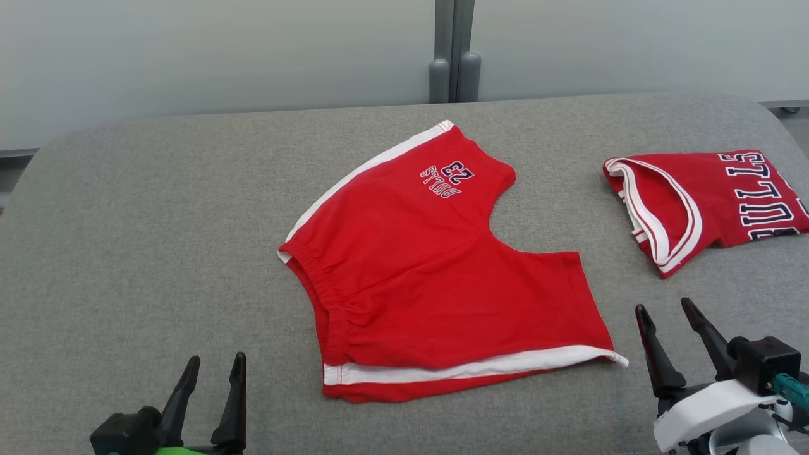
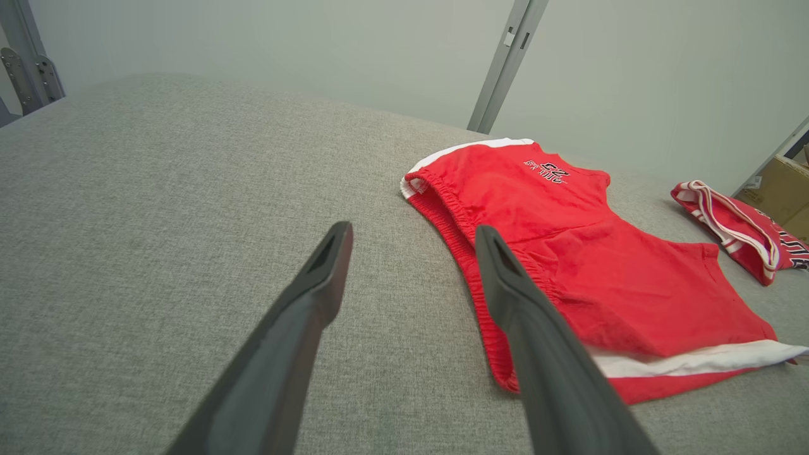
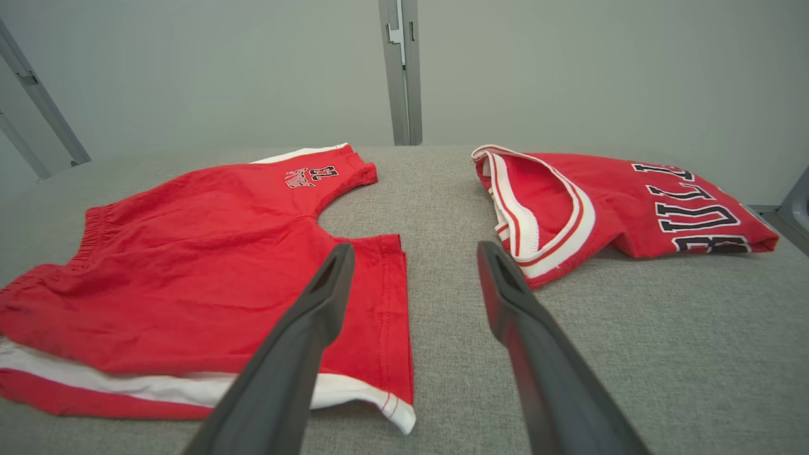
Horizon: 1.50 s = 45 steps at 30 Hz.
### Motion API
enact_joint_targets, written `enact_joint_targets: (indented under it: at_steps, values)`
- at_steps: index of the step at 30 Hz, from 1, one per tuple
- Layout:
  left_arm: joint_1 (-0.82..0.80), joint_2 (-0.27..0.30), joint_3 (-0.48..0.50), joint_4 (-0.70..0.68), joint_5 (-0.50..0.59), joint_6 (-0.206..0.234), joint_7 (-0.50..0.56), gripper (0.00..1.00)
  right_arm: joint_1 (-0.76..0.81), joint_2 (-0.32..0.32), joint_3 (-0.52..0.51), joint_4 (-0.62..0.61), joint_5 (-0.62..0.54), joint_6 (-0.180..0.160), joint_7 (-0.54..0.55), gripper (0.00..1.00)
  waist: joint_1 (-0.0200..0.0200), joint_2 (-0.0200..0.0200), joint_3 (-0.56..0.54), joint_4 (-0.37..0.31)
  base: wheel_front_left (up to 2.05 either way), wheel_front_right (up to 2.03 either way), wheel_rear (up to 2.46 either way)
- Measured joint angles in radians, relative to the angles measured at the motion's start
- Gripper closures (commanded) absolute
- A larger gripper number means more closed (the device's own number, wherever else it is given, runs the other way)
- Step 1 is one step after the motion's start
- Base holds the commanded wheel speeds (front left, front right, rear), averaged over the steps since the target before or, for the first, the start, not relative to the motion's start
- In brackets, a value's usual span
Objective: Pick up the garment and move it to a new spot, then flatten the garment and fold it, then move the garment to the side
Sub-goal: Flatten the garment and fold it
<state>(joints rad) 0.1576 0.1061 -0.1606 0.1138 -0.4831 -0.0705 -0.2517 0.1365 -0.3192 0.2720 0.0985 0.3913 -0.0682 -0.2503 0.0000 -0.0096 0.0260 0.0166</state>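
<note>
The garment (image 1: pixel 436 278) is a pair of red shorts with white side stripes and a small printed number, spread flat mid-table, waistband to the left. The same shorts (image 2: pixel 588 265) lie right of my left fingers, and in the right wrist view the shorts (image 3: pixel 189 272) lie to the left. My left gripper (image 1: pixel 212 370) hovers open at the lower left, short of the waistband, holding nothing. At the lower right my right gripper (image 1: pixel 667 309) is open and empty, just right of the near leg hem.
A folded red jersey (image 1: pixel 708 202) with dark lettering lies at the table's right; the jersey (image 3: pixel 619 202) sits ahead and right of my right fingers. The grey fabric table (image 1: pixel 126 253) is bare on its left half. A pale wall with a grey post (image 1: pixel 452 50) stands behind.
</note>
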Motion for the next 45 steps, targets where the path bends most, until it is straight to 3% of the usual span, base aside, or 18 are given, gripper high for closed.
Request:
enact_joint_targets:
  at_steps: [6, 16, 27, 32, 36, 43, 44, 45]
  values:
    - [-0.004, -0.004, 0.005, 0.010, 0.022, -0.010, 0.000, 0.00, 0.001, -0.007, 0.025, 0.006, -0.034, 0.067, 0.000, 0.00, 0.0000, 0.0000, -0.005, -0.002, 0.00, 0.00, 0.00]
    - [-0.005, -0.019, 0.033, 0.032, 0.041, -0.025, 0.000, 0.00, 0.021, 0.010, -0.061, 0.016, -0.040, 0.070, 0.000, 0.00, 0.0000, 0.0000, -0.005, -0.005, 0.00, 0.00, 0.00]
    - [-0.004, -0.027, 0.038, 0.040, 0.061, -0.035, 0.000, 0.00, 0.021, 0.030, -0.105, 0.016, -0.068, 0.103, 0.000, 0.00, 0.0000, 0.0000, 0.007, -0.009, 0.00, 0.00, 0.00]
    - [-0.003, -0.028, 0.011, 0.065, 0.065, -0.041, 0.000, 0.00, 0.022, 0.036, -0.102, 0.023, -0.088, 0.121, 0.000, 0.00, 0.0000, 0.0000, 0.022, -0.009, 0.00, 0.00, 0.00]
    - [-0.003, -0.035, -0.058, 0.103, 0.075, -0.045, 0.000, 0.00, 0.059, 0.044, -0.074, 0.096, -0.107, 0.131, 0.000, 0.00, 0.0000, 0.0000, 0.049, -0.008, 0.00, 0.00, 0.00]
    - [-0.018, -0.037, -0.070, 0.105, 0.075, -0.052, 0.000, 0.00, 0.053, 0.068, -0.053, 0.143, -0.132, 0.148, 0.000, 0.00, 0.0000, 0.0000, 0.079, -0.011, 0.00, 0.00, 0.00]
    - [-0.026, -0.037, -0.072, 0.105, 0.075, -0.053, 0.000, 0.00, 0.048, 0.070, -0.052, 0.147, -0.137, 0.148, 0.000, 0.12, 0.0000, 0.0000, 0.083, -0.011, 0.00, 0.00, 0.00]
    - [-0.034, -0.038, -0.073, 0.106, 0.075, -0.053, 0.000, 0.00, 0.040, 0.071, -0.052, 0.150, -0.137, 0.151, 0.000, 0.13, 0.0000, 0.0000, 0.087, -0.012, 0.00, 0.00, 0.00]
